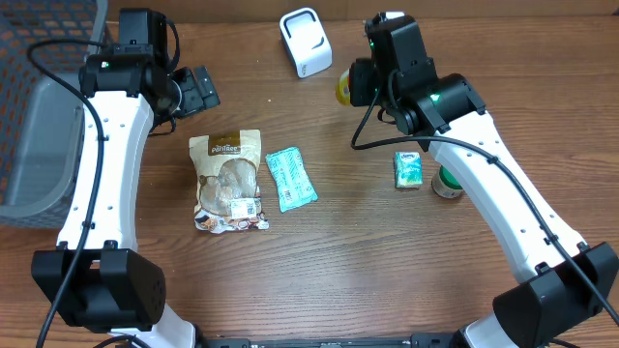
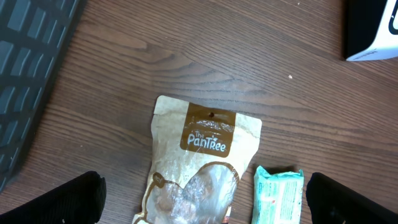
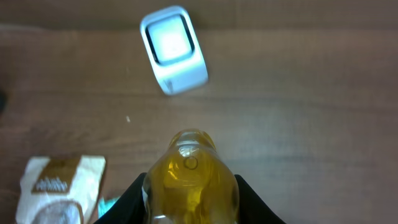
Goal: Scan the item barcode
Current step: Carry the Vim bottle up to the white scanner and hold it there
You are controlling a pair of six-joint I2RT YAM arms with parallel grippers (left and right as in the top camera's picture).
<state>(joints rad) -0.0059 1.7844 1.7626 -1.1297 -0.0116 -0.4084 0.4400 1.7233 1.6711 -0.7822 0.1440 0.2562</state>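
Robot-lab mock checkout: 2 robot arms (image 1: 106, 145), white scanner (image 1: 305, 42), snack pouch (image 1: 229, 181), wooden table (image 1: 368, 242).

Shows matt, smooth wood grain across the counter (image 1: 387, 251) and glossy white plastic on the scanner (image 1: 306, 42). Looks like matt kraft paper with a shiny clear window on the snack pouch (image 1: 228, 181), and crinkly teal film on the packet (image 1: 290, 179). Gleams smooth, glossy and translucent yellow at the bottle (image 3: 191, 180).
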